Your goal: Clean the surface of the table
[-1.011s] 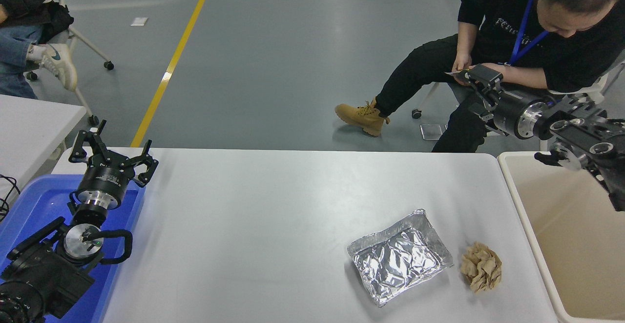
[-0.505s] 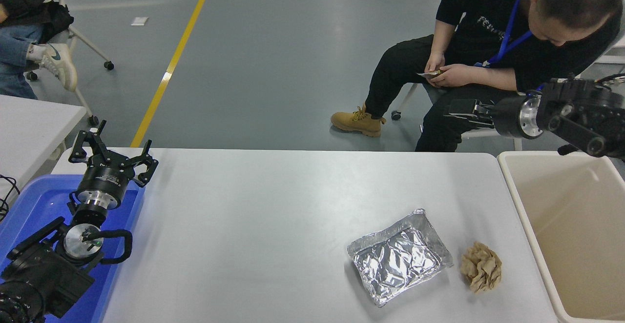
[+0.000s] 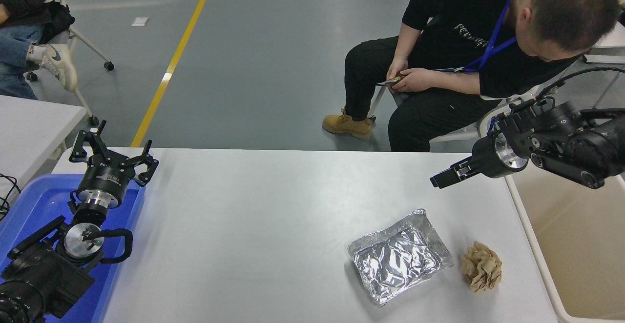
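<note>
Right arm over the far right of the table, two bits of litter below it

The table point(image 3: 254, 235) spreads wide and white across the middle of the view, and what is left on it sits in the near right part — a foil packet point(image 3: 399, 257) and, just beside it on the right, a crumpled brown wad point(image 3: 482, 266). The right gripper point(image 3: 442, 178) hangs above the far right edge, fingers pressed together and pointing left; both pieces lie nearer the camera than its tip, the wad to the right of it and the packet a little to the left. The packet's long axis runs diagonally, from near left to far right. The beige bin point(image 3: 532, 245) stands just right of the wad. The left gripper point(image 3: 113, 153) is parked over the blue tray point(image 3: 34, 206), fingers spread, well apart from the litter — so the right arm is much the nearer, and I judge the pickup to be its job.
</note>
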You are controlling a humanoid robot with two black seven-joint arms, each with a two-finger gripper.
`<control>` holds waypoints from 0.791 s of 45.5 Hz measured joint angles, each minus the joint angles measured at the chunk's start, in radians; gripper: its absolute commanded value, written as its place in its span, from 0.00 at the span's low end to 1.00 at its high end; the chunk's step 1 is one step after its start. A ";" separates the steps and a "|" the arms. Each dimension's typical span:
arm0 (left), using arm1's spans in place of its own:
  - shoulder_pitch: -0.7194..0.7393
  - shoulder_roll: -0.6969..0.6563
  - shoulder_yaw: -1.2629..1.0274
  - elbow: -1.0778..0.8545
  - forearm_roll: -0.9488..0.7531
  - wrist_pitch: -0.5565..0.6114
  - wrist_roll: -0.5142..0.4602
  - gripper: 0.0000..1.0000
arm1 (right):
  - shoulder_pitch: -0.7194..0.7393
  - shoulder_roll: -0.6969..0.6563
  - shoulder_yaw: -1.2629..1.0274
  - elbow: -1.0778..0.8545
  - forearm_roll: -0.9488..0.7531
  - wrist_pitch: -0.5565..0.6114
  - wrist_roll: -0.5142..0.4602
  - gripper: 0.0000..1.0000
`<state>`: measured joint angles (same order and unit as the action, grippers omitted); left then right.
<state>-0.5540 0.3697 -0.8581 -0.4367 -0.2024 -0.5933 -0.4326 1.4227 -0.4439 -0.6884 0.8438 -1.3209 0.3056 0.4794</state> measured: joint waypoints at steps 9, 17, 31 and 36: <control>0.000 0.000 0.000 0.000 0.000 0.000 0.000 1.00 | -0.053 0.012 -0.015 0.014 -0.045 -0.008 0.009 0.93; 0.000 0.000 0.000 0.000 0.000 0.001 0.000 1.00 | -0.101 0.017 0.014 0.016 -0.052 -0.028 0.012 0.92; 0.000 0.000 0.000 0.000 0.000 0.000 0.000 1.00 | -0.177 0.016 0.111 0.008 -0.020 -0.043 0.011 0.88; 0.000 0.000 0.000 0.000 0.000 0.000 0.000 1.00 | -0.207 0.016 0.130 -0.008 -0.007 -0.048 0.008 0.87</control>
<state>-0.5539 0.3697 -0.8583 -0.4368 -0.2025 -0.5936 -0.4326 1.2161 -0.4275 -0.5579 0.8357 -1.3283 0.2577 0.4872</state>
